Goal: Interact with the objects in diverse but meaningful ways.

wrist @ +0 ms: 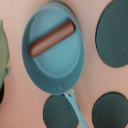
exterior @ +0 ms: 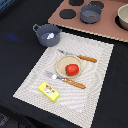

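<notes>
A small grey-blue long-handled saucepan (wrist: 52, 70) fills the wrist view, with a brown sausage (wrist: 52, 38) lying across it. In the exterior view the saucepan (exterior: 90, 13) stands on the pink toy stove (exterior: 107, 27) at the back. A red tomato (exterior: 72, 69) sits on a beige plate (exterior: 61, 64) on the striped placemat (exterior: 95, 75). A yellow box (exterior: 48, 91) lies at the mat's near corner. A grey pot (exterior: 48, 35) with something white (exterior: 49, 36) inside stands at the mat's far corner, on the exterior view's left. No gripper or fingers show in either view.
A knife (exterior: 80, 57) and a fork (exterior: 67, 81) with brown handles flank the plate. Black burner discs (wrist: 112, 32) surround the saucepan on the stove. Another bowl-like pot (exterior: 123, 16) stands at the exterior view's right edge. A green object (wrist: 3, 50) shows at the wrist view's edge.
</notes>
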{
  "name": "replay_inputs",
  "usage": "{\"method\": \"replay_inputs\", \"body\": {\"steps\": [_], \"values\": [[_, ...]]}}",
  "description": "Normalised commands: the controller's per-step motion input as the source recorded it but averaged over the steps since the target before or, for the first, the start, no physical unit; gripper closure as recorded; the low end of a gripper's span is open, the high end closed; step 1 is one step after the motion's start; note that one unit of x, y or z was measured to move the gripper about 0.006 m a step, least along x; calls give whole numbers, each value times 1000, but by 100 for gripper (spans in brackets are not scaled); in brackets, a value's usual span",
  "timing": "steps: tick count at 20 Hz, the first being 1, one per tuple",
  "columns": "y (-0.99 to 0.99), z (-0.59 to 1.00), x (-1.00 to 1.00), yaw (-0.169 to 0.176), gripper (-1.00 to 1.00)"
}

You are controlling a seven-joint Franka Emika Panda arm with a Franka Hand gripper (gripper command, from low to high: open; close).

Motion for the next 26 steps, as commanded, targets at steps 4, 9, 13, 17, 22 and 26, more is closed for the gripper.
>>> {"method": "replay_inputs", "body": {"steps": [4, 9, 13, 17, 22, 26], "values": [[-821, 266, 146, 0, -100], [-728, 87, 185, 32, -100], [-241, 1, 58, 252, -100], [-27, 0, 1, 318, -100], [-120, 0, 19, 297, -100], [-222, 0, 60, 273, -100]]}}
